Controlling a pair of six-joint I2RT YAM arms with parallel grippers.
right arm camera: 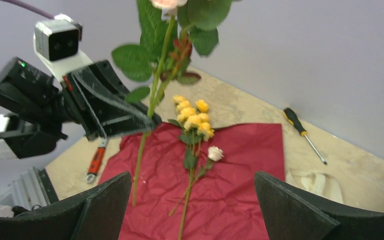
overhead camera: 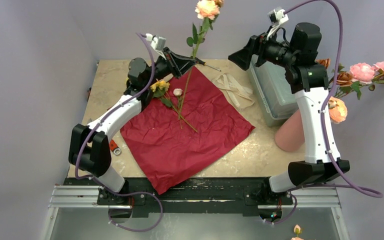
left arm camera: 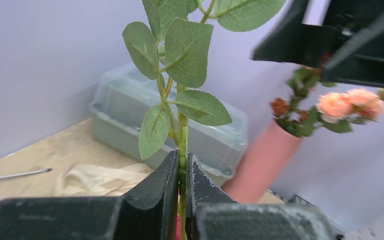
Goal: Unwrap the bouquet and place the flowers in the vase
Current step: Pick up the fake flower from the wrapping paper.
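The bouquet lies unwrapped, its dark red paper spread flat on the table. My left gripper is shut on the green stem of a peach-pink rose, which it holds upright above the paper's far edge. Yellow flowers and a small pale rose lie on the paper. At the right, the salmon-pink vase holds several pink and orange flowers. My right gripper hangs open and empty, raised, facing the held rose.
A cream ribbon lies loose beside the paper. A clear greenish box stands behind the vase. A screwdriver lies at the back, and an orange-handled wrench lies left of the paper.
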